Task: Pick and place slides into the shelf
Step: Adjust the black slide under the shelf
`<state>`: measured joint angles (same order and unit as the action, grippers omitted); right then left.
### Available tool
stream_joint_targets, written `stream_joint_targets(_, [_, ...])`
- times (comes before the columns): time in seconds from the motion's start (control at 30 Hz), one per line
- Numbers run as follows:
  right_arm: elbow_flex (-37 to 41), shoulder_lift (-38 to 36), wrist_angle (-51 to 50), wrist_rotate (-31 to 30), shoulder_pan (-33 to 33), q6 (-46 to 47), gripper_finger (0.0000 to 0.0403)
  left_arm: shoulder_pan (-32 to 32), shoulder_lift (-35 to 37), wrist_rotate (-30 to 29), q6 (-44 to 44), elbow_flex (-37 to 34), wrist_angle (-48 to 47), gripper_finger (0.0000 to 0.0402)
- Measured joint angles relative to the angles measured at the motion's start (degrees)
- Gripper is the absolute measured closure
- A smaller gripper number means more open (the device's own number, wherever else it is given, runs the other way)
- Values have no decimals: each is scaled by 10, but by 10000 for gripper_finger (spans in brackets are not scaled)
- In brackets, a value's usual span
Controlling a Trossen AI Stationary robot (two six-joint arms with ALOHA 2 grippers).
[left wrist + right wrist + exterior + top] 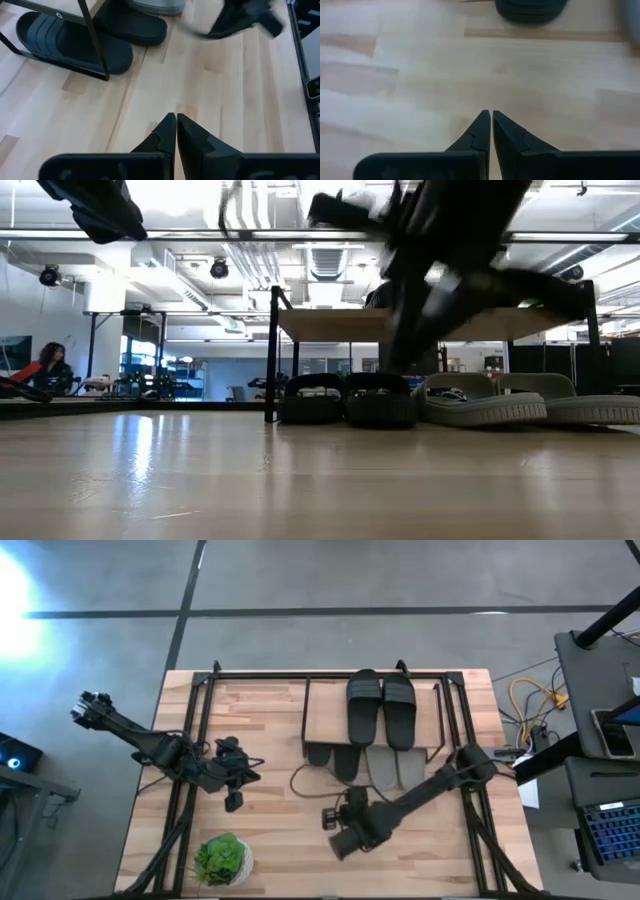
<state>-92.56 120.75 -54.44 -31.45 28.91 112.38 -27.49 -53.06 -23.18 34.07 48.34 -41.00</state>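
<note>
The shelf stands at the table's far middle, a light board on a thin black frame. One black pair of slides lies on its top board. Under the board, on the table, a second black pair and the light grey pair stand side by side, heels sticking out toward the near edge. My left gripper is shut and empty above the table left of the shelf. My right gripper is shut and empty above the table near the shelf's front.
A green potted plant stands at the table's near left. My right arm's black cable loops above the table in front of the shelf. Bare wood lies between the two grippers. A desk with a laptop stands off the table's right side.
</note>
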Motion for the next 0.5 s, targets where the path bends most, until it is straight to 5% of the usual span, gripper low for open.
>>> stream_joint_targets(0.13, [36,1,82,8,-32,-54,390,0,-12,0,0,-1,0,402])
stream_joint_targets(0.5, [52,-1,33,34,-82,-131,390,0,-35,5,1,-1,1,402])
